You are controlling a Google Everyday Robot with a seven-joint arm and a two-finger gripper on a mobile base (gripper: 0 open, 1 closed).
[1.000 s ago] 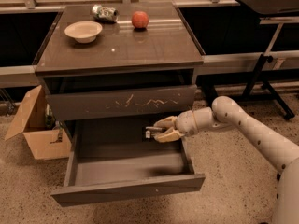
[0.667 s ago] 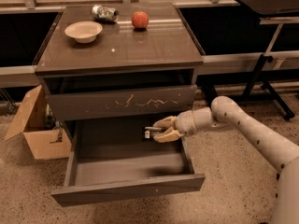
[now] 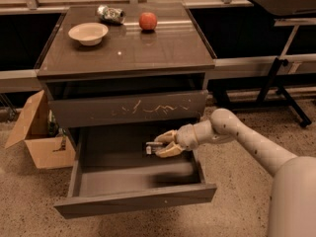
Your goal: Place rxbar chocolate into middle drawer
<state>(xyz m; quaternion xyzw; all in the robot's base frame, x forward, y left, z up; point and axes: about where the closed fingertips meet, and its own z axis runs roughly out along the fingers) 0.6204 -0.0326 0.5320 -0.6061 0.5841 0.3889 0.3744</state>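
Note:
The middle drawer (image 3: pixel 133 201) is pulled out below the scratched drawer front (image 3: pixel 128 108); its inside is smooth grey. My gripper (image 3: pixel 159 147) reaches in from the right over the drawer's back right part. It is shut on the rxbar chocolate (image 3: pixel 149 147), a small dark bar with pale markings that sticks out to the left of the fingers (image 3: pixel 168 151), held a little above the drawer floor.
On the cabinet top (image 3: pixel 123 48) stand a pale bowl (image 3: pixel 88 33), a crushed silvery can (image 3: pixel 110 14) and a red apple (image 3: pixel 147 20). A cardboard box (image 3: pixel 37 132) sits on the floor at the left. A black table frame (image 3: pixel 281 73) stands at the right.

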